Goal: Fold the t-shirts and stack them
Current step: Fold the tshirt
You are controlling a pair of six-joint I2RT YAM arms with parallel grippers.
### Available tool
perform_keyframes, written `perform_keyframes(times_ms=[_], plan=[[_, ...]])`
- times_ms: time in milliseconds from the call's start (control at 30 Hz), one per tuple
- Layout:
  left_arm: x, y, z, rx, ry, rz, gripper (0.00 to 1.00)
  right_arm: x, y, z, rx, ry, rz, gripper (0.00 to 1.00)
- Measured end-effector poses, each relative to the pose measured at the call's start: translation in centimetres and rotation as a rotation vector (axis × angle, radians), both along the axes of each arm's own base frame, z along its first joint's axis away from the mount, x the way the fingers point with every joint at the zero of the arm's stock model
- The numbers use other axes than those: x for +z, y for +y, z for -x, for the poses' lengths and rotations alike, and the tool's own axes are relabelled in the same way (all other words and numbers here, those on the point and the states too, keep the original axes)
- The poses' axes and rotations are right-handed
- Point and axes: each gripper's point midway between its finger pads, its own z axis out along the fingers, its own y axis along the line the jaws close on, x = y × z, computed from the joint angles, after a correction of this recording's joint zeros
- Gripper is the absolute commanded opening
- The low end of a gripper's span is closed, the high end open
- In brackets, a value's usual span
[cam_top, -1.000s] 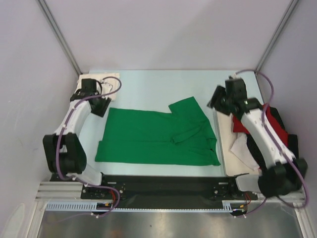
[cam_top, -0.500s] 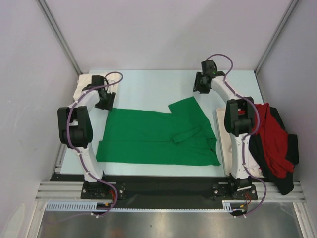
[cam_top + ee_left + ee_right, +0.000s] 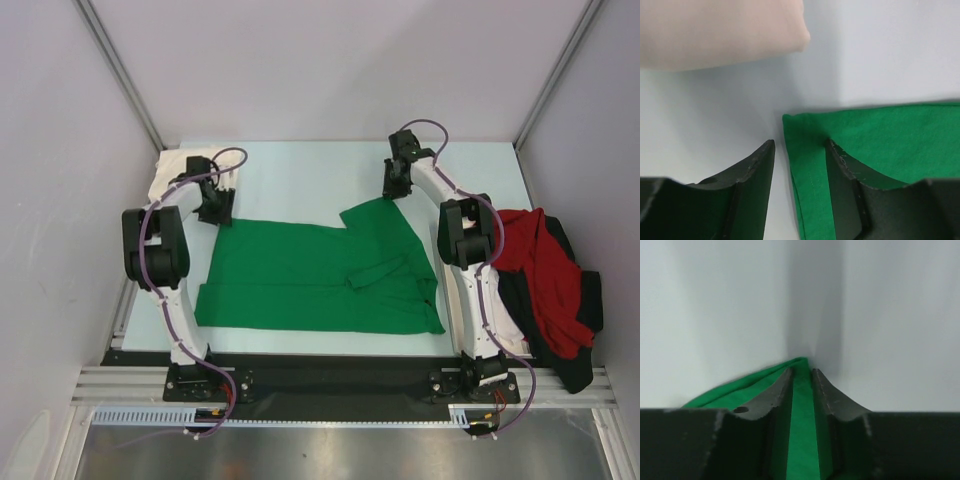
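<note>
Cream tee (image 3: 715, 30) beside green tee (image 3: 310, 275), red pile (image 3: 540, 262) right

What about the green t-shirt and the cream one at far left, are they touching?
Apart. The left wrist view shows bare table between the corner of the green t-shirt and the edge of the cream t-shirt.

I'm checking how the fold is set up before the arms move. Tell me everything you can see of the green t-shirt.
The green t-shirt is bright, plain, soft-looking cotton, spread flat across the middle of the pale table, long side running left to right. Its right part is folded over itself, a sleeve lying on top with creases. The open left pincer straddles its stitched far-left corner; the right pincer appears closed on its far-right corner, cloth filling the gap.
</note>
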Motion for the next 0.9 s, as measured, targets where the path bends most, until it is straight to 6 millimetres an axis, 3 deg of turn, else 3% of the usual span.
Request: perform_keyframes(times_ms=[133, 300, 467, 533, 700, 800, 900], plan=[[-0.1, 0.0, -0.8, 0.003, -0.017, 0.017, 0.38, -0.2, -0.1, -0.1, 0.000, -0.007, 0.010, 0.00], [-0.1, 0.2, -1.4, 0.013, -0.034, 0.046, 0.01, -0.1, -0.2, -0.1, 0.001, -0.012, 0.016, 0.00], [0.1, -0.3, -1.4, -0.012, -0.058, 0.083, 0.00, 0.5, -0.6, 1.6, 0.007, 0.005, 0.023, 0.00], [0.2, -0.7, -0.9, -0.033, -0.075, 0.096, 0.00, 1.3, -0.8, 3.1, 0.012, 0.018, 0.031, 0.00], [1.9, -1.2, 2.4, -0.103, -0.120, 0.082, 0.00, 6.4, -0.8, 8.4, 0.032, -0.042, 0.031, 0.00], [4.0, -1.2, 3.8, -0.147, -0.176, 0.049, 0.00, 10.3, -0.8, 13.3, 0.041, -0.103, 0.009, 0.00], [5.7, -1.0, 4.8, -0.195, -0.236, 0.005, 0.00, 12.2, -0.8, 17.4, 0.044, -0.140, -0.011, 0.00]])
